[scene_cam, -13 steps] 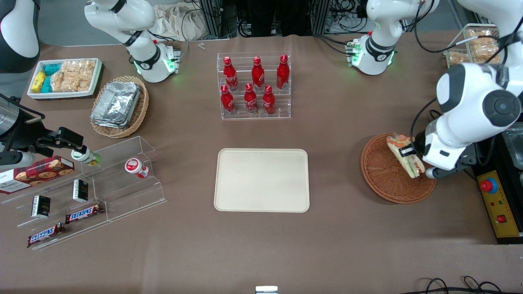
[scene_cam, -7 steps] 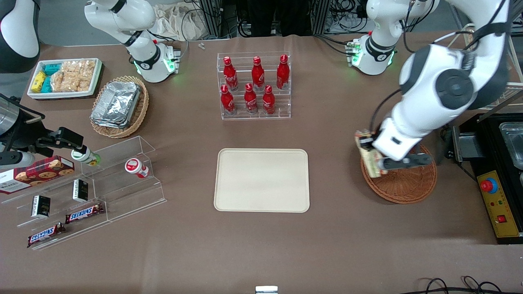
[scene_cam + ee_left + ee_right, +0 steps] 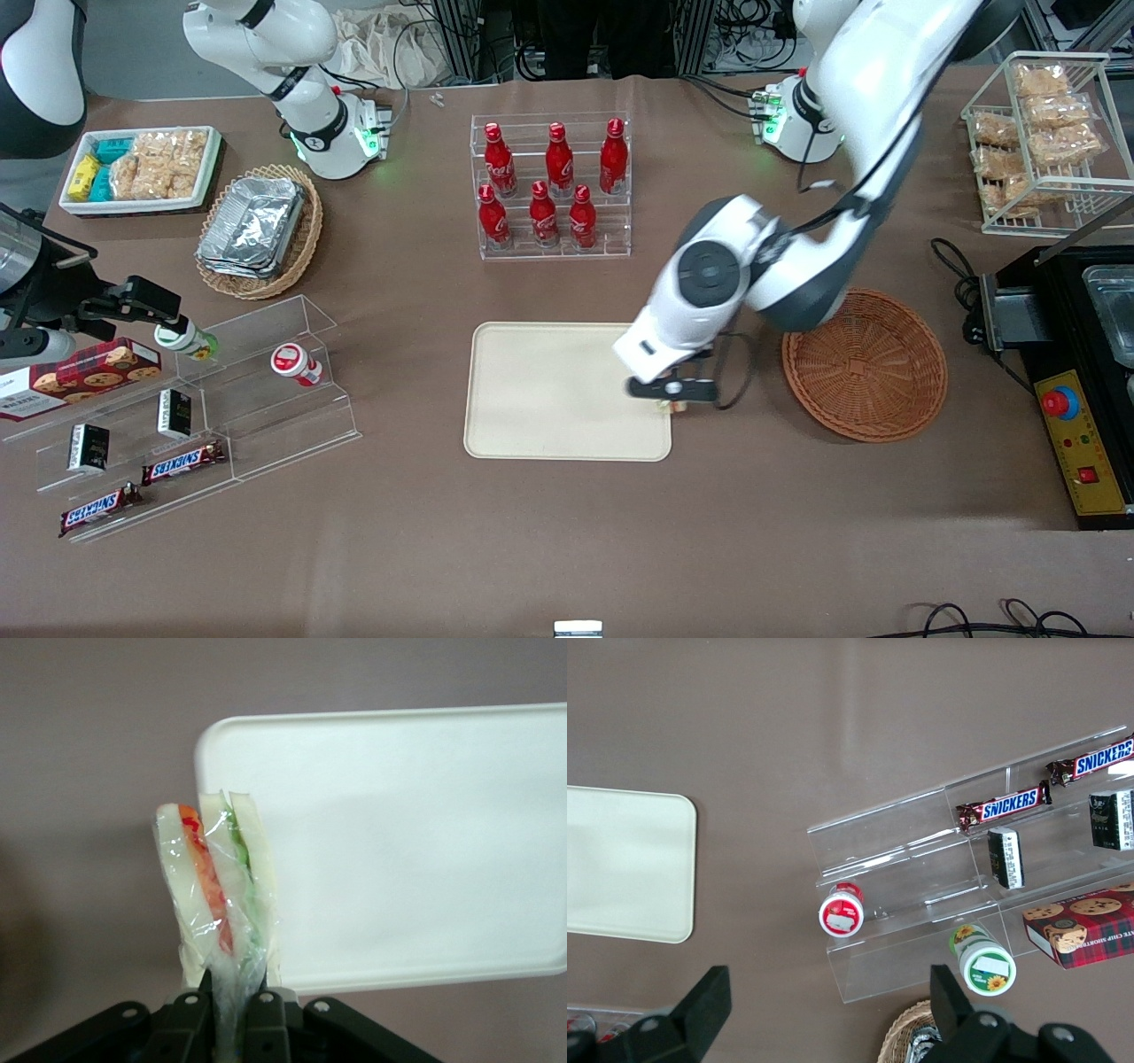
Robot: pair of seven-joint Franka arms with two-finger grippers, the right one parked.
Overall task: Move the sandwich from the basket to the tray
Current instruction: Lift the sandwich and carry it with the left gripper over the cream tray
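The claw of the working arm hangs over the edge of the flat cream-beige rectangular tray with rounded corners, on the side of the tray nearest the round reddish-brown woven wicker basket. In the wrist view, its two dark fingers are pinched close together on the clear wrapping at the base of the small triangular sandwich, a wedge of white bread with orange-red and green filling layers. The sandwich stands up on edge between them, clear of the brown surface, with part of it over the tray's rounded corner and part over the surface beside the tray. In the front view only a small piece of the sandwich shows under the claw, right at the tray's rim.

The tray itself is bare, and so is the basket, which sits beside the tray toward the working arm's end of the surface, apart from the tray. Farther from the front camera than the tray stands a clear acrylic rack of red bottles. Toward the parked arm's end, relative to the tray, is a clear stepped acrylic display holding chocolate bars and small jars.
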